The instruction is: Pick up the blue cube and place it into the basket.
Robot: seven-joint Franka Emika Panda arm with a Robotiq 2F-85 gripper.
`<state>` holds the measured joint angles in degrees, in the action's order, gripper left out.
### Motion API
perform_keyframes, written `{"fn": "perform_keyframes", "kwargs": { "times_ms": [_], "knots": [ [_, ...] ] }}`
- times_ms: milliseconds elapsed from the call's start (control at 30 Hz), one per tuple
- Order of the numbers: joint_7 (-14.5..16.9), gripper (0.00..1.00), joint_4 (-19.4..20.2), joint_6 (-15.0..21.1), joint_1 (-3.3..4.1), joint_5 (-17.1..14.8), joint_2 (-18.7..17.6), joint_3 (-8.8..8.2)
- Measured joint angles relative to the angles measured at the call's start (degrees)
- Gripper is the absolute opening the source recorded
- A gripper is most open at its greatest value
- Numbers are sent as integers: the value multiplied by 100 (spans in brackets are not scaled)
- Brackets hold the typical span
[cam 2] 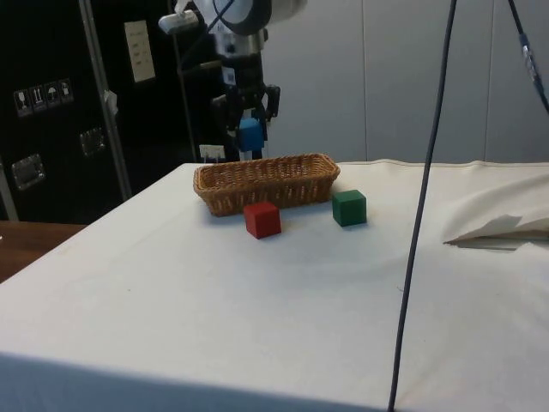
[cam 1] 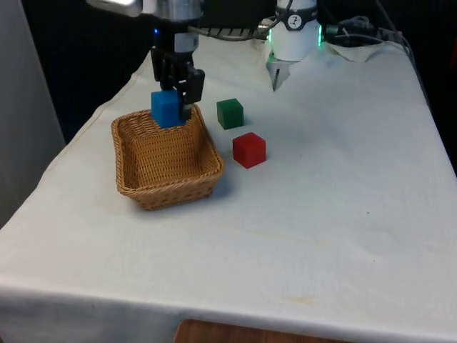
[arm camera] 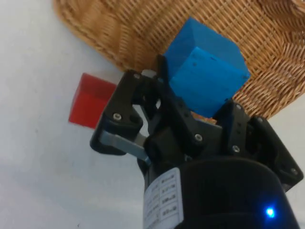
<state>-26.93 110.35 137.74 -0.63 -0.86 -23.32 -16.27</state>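
The small blue cube [cam 1: 166,108] is clamped between the closed fingers of the black two-finger hand [cam 1: 173,100] and is held clear above the far end of the oblong woven wicker basket [cam 1: 132,182], so that release should drop it inside. The hand is pointed downward from the white arm. A green cube [cam 1: 230,113] and a red cube [cam 1: 248,150] rest on the white-clothed surface [cam 1: 343,214], right of the basket.
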Motion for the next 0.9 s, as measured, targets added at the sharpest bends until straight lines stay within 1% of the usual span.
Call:
{"fn": "perform_keyframes", "kwargs": {
  "times_ms": [33,100,133,200,233,300,333,400,467,567,900],
  "knots": [
    [0,5,0,0,0,0,0,0],
    [109,5,-6,69,-17,-69,-80,-57],
    [235,5,-23,120,-29,-149,-172,-120],
    [361,5,-57,160,-40,-241,-258,-172],
    [361,5,-57,160,-40,-241,-258,-172],
    [470,5,-103,172,-52,-309,-344,-218],
    [567,5,-143,172,-63,-378,-401,-258],
    [567,5,-143,172,-63,-378,-401,-258],
    [682,5,-160,172,-63,-458,-447,-304],
    [716,5,-160,172,-74,-481,-481,-327],
    [728,5,-183,172,-74,-481,-550,-367]
  ]
}}
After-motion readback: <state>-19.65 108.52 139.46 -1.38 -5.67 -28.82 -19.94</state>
